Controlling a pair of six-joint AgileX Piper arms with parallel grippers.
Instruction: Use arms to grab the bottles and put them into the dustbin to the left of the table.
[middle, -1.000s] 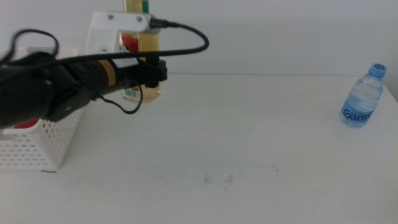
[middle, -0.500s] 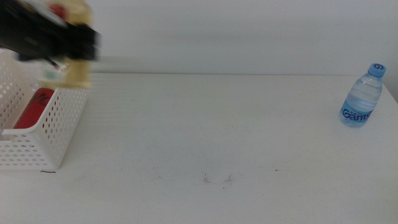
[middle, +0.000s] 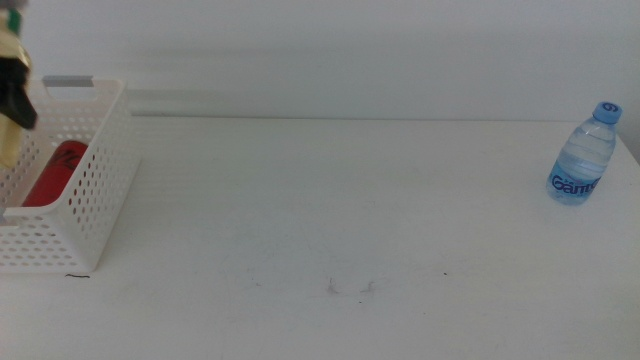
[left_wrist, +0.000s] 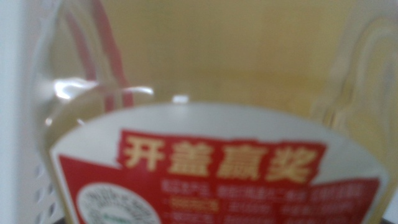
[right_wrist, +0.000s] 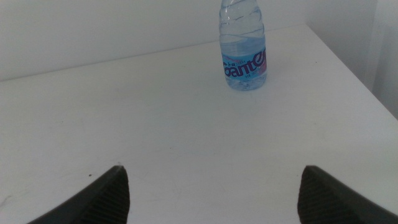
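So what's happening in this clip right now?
The left tool, barely in the middle view at its left edge, carries the yellow-juice bottle over the white dustbin; the bottle fills the left wrist view. A red can already lies in the dustbin. The clear water bottle stands untouched at the table's far right. The right tool waits with its jaws open, facing that bottle from a distance.
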